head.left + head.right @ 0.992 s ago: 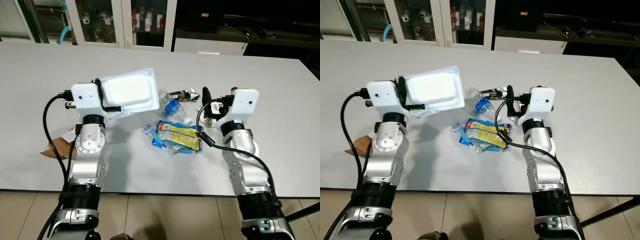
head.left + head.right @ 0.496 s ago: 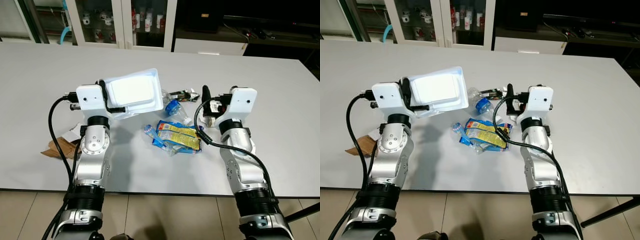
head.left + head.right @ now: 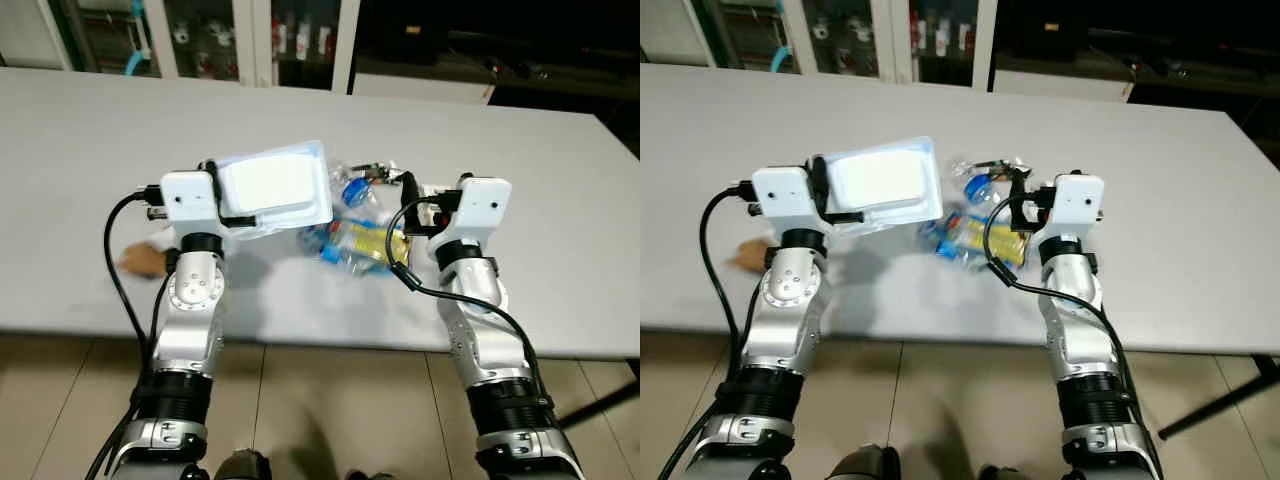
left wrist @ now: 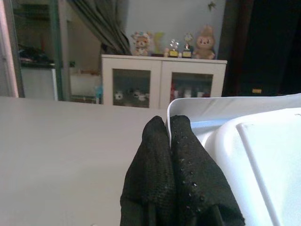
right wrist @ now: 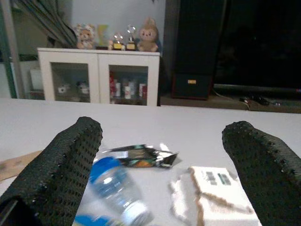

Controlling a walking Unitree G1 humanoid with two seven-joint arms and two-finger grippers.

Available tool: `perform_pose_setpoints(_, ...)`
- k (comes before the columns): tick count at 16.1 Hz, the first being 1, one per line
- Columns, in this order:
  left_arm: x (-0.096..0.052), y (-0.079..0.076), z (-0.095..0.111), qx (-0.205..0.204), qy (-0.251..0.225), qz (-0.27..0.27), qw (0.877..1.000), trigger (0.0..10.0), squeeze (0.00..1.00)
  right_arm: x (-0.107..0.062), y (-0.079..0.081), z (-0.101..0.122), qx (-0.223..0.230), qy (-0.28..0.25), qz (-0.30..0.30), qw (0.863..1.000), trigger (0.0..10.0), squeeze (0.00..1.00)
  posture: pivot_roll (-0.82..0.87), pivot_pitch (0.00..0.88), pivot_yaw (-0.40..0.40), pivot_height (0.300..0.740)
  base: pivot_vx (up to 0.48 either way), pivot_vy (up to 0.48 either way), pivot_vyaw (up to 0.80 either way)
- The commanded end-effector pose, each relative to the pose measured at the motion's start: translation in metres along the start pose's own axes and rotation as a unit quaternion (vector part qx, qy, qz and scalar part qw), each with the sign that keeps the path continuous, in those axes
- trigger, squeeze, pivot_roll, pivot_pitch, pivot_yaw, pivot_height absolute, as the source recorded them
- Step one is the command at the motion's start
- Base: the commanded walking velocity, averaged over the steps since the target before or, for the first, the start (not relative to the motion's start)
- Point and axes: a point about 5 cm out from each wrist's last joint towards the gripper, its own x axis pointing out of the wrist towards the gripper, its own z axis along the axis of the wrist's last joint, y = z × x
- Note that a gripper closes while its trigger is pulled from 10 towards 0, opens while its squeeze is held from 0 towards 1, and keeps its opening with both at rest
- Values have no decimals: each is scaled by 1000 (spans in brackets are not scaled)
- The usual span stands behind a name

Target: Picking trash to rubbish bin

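Overhead, left fingers (image 4: 174,155) on tray (image 3: 272,185)

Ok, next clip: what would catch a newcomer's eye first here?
The white foam tray, held up off the grey table in the left gripper, whose fingers are shut on its rim. Next, the heap of trash mid-table: a crushed plastic bottle and a yellow snack wrapper, with the right gripper open just short of it.

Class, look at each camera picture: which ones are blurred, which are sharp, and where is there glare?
Left eye view: motion-blurred, the trash pile smeared, glare whitening the white tray. Right eye view: likewise soft. Left wrist view: sharp on the shut left gripper. Right wrist view: right gripper open, near bottle out of focus.
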Motion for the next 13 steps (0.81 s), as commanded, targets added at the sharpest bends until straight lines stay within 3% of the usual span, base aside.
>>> perform_pose_setpoints(1, 0, -4, 2, -1, -4, -3, 1000, 10000, 0, -4, -6, -4, -4, 5, -7, 1000, 10000, 0, -11, 0, -44, 740, -319, 0, 0)
perform_pose_setpoints(13, 1, -3, 1, -2, -2, -1, 1000, 10000, 0, -6, -7, -6, 0, 14, 1, 1000, 10000, 0, -16, 13, -47, 740, -297, 0, 0)
